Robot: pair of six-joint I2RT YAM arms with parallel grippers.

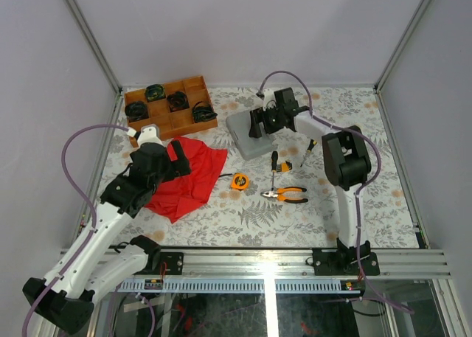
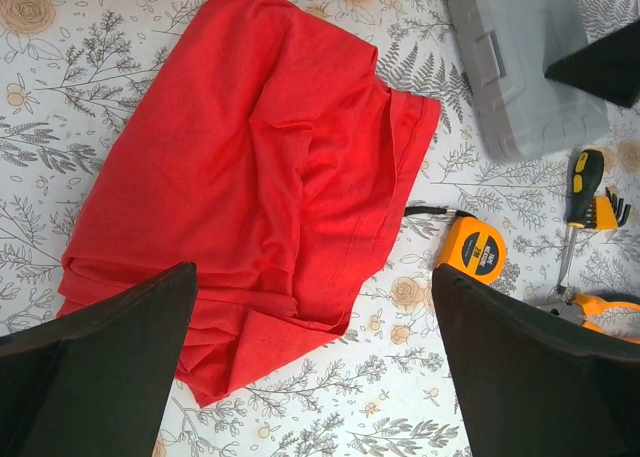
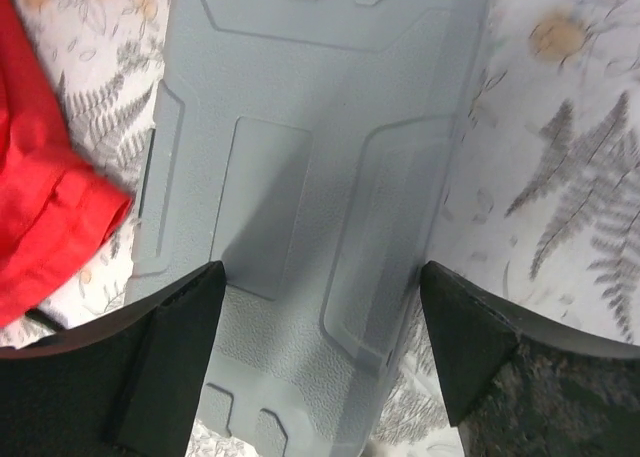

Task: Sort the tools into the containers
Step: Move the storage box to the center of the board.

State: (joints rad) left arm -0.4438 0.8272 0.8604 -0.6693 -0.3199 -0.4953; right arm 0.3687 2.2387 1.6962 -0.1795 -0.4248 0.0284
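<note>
The grey tool case [image 1: 247,136] lies shut at the table's middle back; it fills the right wrist view [image 3: 300,177] and shows in the left wrist view [image 2: 520,67]. My right gripper [image 1: 267,121] is open just above its lid. The orange tape measure [image 1: 240,181], a black-handled screwdriver [image 1: 273,162], another screwdriver [image 1: 308,151] and the orange-and-black pliers [image 1: 286,195] lie in front of the case. The left wrist view shows the tape measure [image 2: 473,249], screwdriver [image 2: 580,192] and pliers [image 2: 600,307]. My left gripper [image 1: 179,160] is open and empty above a red cloth [image 1: 184,176].
A brown wooden tray [image 1: 171,107] with black coiled bundles stands at the back left. The red cloth [image 2: 250,177] lies crumpled left of the tools. Purple cables loop off both arms. Walls enclose the table on three sides.
</note>
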